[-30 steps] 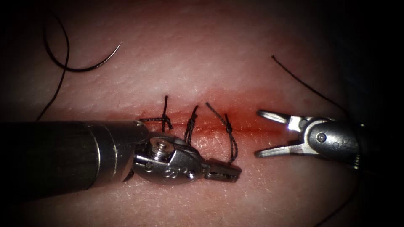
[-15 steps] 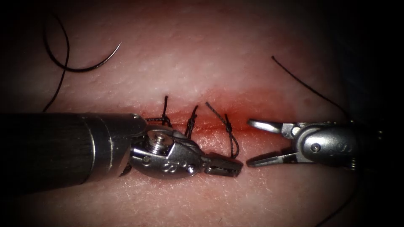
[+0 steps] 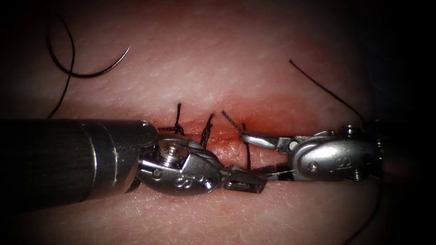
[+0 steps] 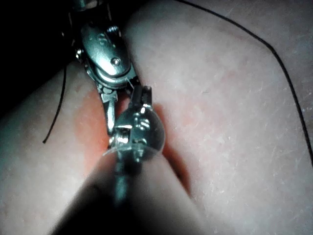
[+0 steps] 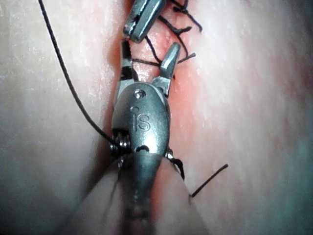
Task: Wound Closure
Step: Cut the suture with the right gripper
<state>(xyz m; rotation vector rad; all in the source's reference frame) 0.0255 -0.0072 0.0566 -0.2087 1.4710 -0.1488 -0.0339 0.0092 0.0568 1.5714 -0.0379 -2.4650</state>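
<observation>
Pale tissue (image 3: pixel 218 59) spreads across the endoscope view, with a red-stained cut (image 3: pixel 272 119) running left to right through its middle.

Nearest, below the cut, the left hand (image 3: pixel 244 179) lies with its jaws closed flat together; whether they pinch anything I cannot tell. Its dark shaft (image 3: pixel 54 163) comes in from the left. In the left wrist view the same hand (image 4: pixel 141 95) points at the other tool.

Just beside it, the right hand (image 3: pixel 254 154) reaches in from the right with its jaws spread moderately. The upper jaw lies along the cut and the lower one meets the left hand's tip. Between the two jaws stands a tail of the rightmost stitch (image 3: pixel 247 152). The right wrist view shows this hand (image 5: pixel 146 55) astride the dark strand, holding nothing.

Two more knotted stitches (image 3: pixel 206 131) sit on the cut to the left, their short ends sticking up.

Farther off, at the upper left and well apart from both tools, the curved needle (image 3: pixel 91 70) lies free on the tissue, not in it, and its thread (image 3: pixel 63 93) trails down from it. A loose thread end (image 3: pixel 327 90) crosses the upper right.
</observation>
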